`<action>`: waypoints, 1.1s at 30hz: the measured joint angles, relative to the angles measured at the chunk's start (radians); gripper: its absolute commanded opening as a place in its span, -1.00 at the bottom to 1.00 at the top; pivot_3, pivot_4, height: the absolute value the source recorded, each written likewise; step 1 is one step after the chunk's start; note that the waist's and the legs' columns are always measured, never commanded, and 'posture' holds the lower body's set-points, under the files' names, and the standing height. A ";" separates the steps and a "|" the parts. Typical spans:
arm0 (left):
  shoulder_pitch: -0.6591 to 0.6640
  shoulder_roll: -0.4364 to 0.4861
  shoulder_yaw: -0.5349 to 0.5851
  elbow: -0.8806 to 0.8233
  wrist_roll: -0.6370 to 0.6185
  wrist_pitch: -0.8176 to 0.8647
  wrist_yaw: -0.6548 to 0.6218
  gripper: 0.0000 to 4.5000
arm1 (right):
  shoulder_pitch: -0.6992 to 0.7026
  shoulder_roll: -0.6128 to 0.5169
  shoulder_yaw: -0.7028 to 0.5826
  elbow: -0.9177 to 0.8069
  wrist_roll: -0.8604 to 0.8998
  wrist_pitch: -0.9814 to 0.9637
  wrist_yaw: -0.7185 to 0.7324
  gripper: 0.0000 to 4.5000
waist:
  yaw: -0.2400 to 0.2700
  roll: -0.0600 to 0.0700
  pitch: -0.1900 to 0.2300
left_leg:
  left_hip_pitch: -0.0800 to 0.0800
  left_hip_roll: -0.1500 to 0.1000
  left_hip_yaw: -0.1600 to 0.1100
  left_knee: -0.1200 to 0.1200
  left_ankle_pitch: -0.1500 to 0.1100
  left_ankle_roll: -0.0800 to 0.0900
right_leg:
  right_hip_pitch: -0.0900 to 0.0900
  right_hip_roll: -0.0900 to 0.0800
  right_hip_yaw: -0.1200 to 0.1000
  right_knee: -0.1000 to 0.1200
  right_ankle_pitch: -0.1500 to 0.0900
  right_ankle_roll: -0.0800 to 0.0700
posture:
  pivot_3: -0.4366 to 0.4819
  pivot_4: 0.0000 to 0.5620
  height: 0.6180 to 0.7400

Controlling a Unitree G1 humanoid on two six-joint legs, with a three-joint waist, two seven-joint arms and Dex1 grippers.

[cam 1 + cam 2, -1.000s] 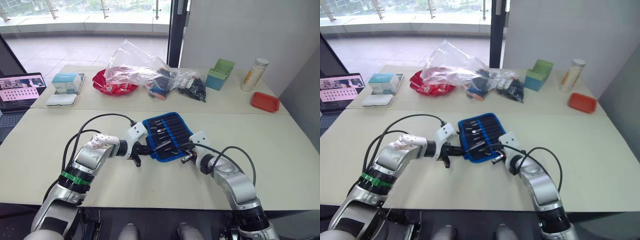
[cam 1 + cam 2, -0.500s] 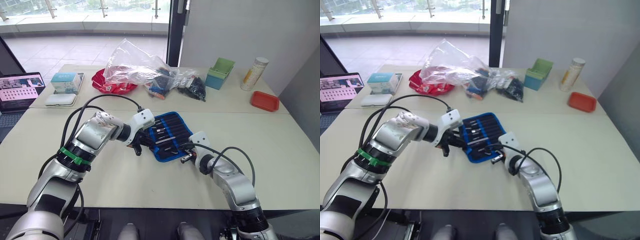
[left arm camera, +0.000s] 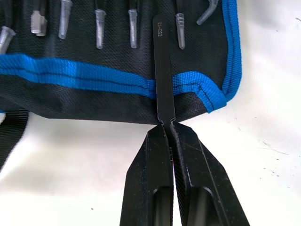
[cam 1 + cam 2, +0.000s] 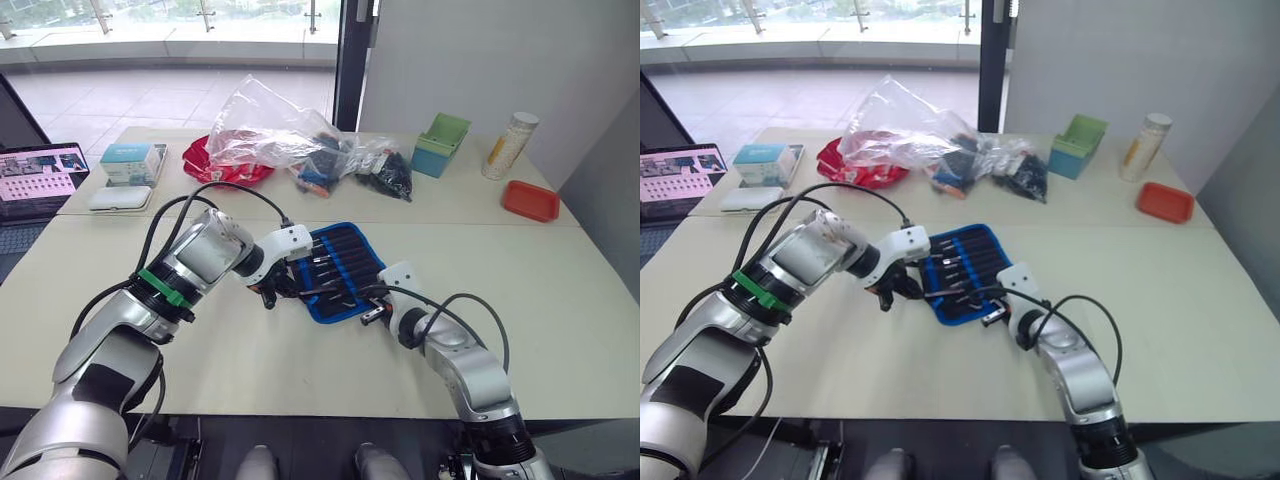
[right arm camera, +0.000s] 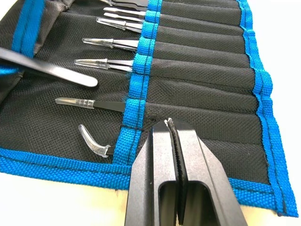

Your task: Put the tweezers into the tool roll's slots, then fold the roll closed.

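The tool roll (image 4: 340,268) lies open on the table, black with blue edging. Several tweezers (image 5: 109,63) with clear-capped tips sit in its slots (image 5: 202,70). My left gripper (image 3: 167,126) is shut on one flat black tweezers (image 3: 162,70). It holds them by the end at the roll's near left edge, and their length reaches out over the fabric. This same pair crosses the right wrist view as a bare tweezers (image 5: 51,70). My right gripper (image 5: 168,125) is shut, its tips resting on a pocket at the roll's near right corner (image 4: 372,300).
At the back of the table are a clear plastic bag (image 4: 270,130) over a red dish (image 4: 222,170), a green bin (image 4: 443,145), a canister (image 4: 510,148) and a red tray (image 4: 530,202). A laptop (image 4: 35,185) and white boxes (image 4: 130,165) sit far left.
My left gripper has turned a little but barely moved, still holding the tweezers at the roll's near left edge. The right gripper has stayed at the roll's corner.
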 measured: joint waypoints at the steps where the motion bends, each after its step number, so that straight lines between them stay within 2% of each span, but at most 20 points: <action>1: 0.000 -0.005 -0.002 0.008 0.008 -0.006 -0.001 -0.99 | 0.000 0.000 0.000 -0.002 0.000 0.000 -0.001 -1.00 | 0.000 0.000 0.000 | -0.002 0.000 0.000 0.000 0.000 0.000 | -0.002 0.000 0.000 0.001 0.000 0.000 | -0.05 -0.47 1.00; 20: -0.048 -0.178 -0.003 0.189 0.117 -0.139 0.026 -0.99 | 0.018 0.008 0.001 -0.027 0.002 0.006 -0.024 -1.00 | 0.004 0.000 0.000 | -0.004 -0.001 0.000 0.001 0.000 0.000 | -0.004 0.000 0.000 0.003 0.000 -0.001 | -0.05 -0.47 1.00; 27: -0.069 -0.295 0.026 0.318 0.157 -0.259 0.075 -0.99 | 0.026 -0.010 0.012 -0.053 0.003 0.032 -0.019 -1.00 | 0.010 0.000 0.000 | -0.004 -0.002 -0.001 0.001 0.000 0.000 | -0.004 -0.001 0.000 0.004 0.001 -0.001 | -0.05 -0.47 1.00; 33: -0.091 -0.427 0.109 0.519 0.171 -0.423 0.150 -0.99 | 0.042 -0.010 0.018 -0.077 0.002 0.047 -0.024 -1.00 | 0.016 0.000 0.000 | -0.003 -0.003 -0.001 0.003 0.000 0.000 | -0.002 -0.002 0.000 0.004 0.001 0.000 | -0.05 -0.47 1.00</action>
